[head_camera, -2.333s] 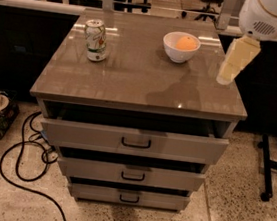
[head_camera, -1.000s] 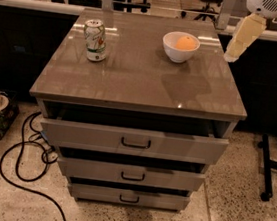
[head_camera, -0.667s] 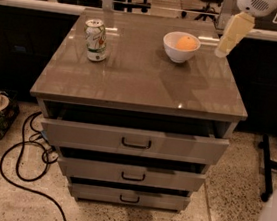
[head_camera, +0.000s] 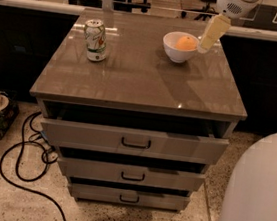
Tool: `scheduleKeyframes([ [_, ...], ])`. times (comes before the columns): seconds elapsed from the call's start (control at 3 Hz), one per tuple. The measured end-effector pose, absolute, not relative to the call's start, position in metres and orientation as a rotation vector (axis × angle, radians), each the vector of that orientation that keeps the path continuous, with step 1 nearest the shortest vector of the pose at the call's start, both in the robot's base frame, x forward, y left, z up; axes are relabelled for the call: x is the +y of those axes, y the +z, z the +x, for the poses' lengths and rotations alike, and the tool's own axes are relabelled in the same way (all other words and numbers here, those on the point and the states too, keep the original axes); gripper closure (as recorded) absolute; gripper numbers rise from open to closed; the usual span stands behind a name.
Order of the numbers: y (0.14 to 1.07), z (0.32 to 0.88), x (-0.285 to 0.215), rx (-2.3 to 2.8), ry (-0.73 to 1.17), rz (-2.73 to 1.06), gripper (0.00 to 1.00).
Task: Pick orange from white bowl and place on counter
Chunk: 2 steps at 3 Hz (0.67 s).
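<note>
Jaws of the gripper (head_camera: 204, 48) cannot be read as open or closed; it shows as one pale, slanted shape hanging from the arm's white wrist at the far right of the counter (head_camera: 142, 80). In the picture its tip shows by the right rim of the white bowl (head_camera: 176, 55). Whether it touches the rim or hovers above it, and how far, is not clear.

The orange (head_camera: 186, 43) lies inside the bowl, toward the side nearest the gripper, so nothing is lifted yet and the step in hand looks like the reach into the bowl.

To do it well, the tip should probably come over the rim and centre above the fruit before descending, rather than pushing in from the side, which could shove or tip a light bowl on this glossy top. The jaws need to straddle the widest part of the orange, since a round, smooth fruit may squirt out of a shallow pinch. A straight lift clear of the deep sides would follow.

The soda can (head_camera: 95, 40) stands well apart on the left, leaving bare counter between for the set-down.
</note>
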<state>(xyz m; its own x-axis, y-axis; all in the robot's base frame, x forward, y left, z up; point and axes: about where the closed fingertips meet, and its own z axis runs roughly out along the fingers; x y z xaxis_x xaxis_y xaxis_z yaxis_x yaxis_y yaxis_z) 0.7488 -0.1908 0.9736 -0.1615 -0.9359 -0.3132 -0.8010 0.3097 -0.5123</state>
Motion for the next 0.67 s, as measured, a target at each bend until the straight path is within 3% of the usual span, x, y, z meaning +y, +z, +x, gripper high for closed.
scheduleKeyframes([
  [0.67,0.957,0.775,-0.195,2.008,-0.328,-1.507,0.0],
])
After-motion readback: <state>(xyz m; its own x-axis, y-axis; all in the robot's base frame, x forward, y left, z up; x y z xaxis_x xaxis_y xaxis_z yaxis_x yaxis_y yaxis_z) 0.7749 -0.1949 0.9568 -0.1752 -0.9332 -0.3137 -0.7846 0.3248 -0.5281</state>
